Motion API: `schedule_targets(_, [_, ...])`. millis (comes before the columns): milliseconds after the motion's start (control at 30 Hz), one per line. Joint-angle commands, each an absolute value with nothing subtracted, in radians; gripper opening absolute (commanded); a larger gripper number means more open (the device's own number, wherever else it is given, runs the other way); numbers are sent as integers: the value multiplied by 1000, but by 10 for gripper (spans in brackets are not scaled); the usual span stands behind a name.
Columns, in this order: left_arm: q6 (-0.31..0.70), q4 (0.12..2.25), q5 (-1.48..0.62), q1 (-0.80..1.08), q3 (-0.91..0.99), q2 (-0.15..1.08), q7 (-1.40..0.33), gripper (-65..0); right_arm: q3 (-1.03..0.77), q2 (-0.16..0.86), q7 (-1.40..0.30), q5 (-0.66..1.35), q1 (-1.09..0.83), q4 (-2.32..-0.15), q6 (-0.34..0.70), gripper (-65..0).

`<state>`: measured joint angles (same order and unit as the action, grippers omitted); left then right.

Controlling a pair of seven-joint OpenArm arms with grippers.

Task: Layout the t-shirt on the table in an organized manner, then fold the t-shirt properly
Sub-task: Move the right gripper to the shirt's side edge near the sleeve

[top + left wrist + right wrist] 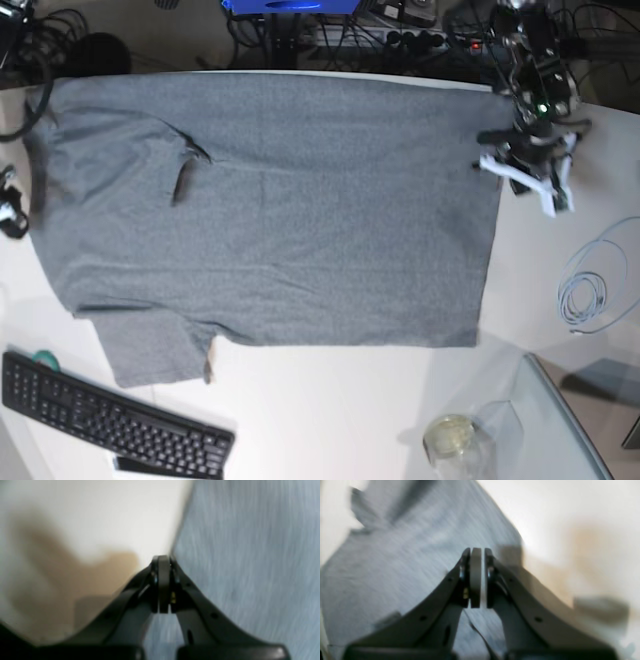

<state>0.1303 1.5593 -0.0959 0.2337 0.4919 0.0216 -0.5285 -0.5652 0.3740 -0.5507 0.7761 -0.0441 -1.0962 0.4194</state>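
Keyboard point(110, 415) nearest, below t-shirt point(280, 210). T-shirt spread flat on table point(340, 410), layout mostly done, no fold yet. Left gripper point(163, 562) closed, empty; right gripper point(477, 552) nearly closed, empty.

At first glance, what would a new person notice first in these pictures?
The big grey t-shirt fills most of the white table, spread nearly flat, one sleeve toward the black keyboard at the near left. A robot arm with white parts stands at the shirt's right edge, and a coiled cable lies beyond.
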Motion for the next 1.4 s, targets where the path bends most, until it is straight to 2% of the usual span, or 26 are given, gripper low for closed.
schedule_targets(0, [139, 1578, -101, 213, 490, 30, -549, -650, -532, 406, -533, 768, 15, -1106, 427, -564])
schedule_targets(67, [139, 1586, -101, 191, 492, 48, -578, -650, -456, 450, -530, 671, 122, -1029, 427, -447])
schedule_targets(167, [139, 1583, -101, 183, 492, 53, -581, -650, -410, 453, -512, 484, 312, -811, 427, -270])
schedule_targets(233, [139, 1581, -102, 191, 490, 77, -581, -650, -414, 453, -437, 360, 414, -650, 427, -206])
schedule_targets(400, [142, 1578, -105, 211, 535, 91, -581, -650, -407, 452, -194, 188, 519, -374, 427, -204])
schedule_targets(733, [145, 1575, -107, 222, 667, 96, -581, -650, -406, 423, -142, 159, 522, -337, 427, -206])
schedule_targets(1000, [145, 1577, -99, 222, 677, 96, -581, -650, -406, 400, -142, 159, 498, -337, 426, -347])
schedule_targets(1067, [145, 1577, -99, 222, 673, 96, -581, -650, -410, 397, -142, 159, 487, -337, 426, -438])
schedule_targets(1167, [145, 1577, -99, 222, 668, 96, -582, -650, -412, 395, -142, 165, 486, -346, 426, -620])
schedule_targets(1200, [145, 1577, -99, 222, 667, 96, -582, -650, -414, 395, -140, 165, 486, -348, 427, -650])
schedule_targets(1367, [145, 1577, -99, 222, 665, 96, -585, -650, -415, 390, -200, 188, 444, -456, 432, -650])
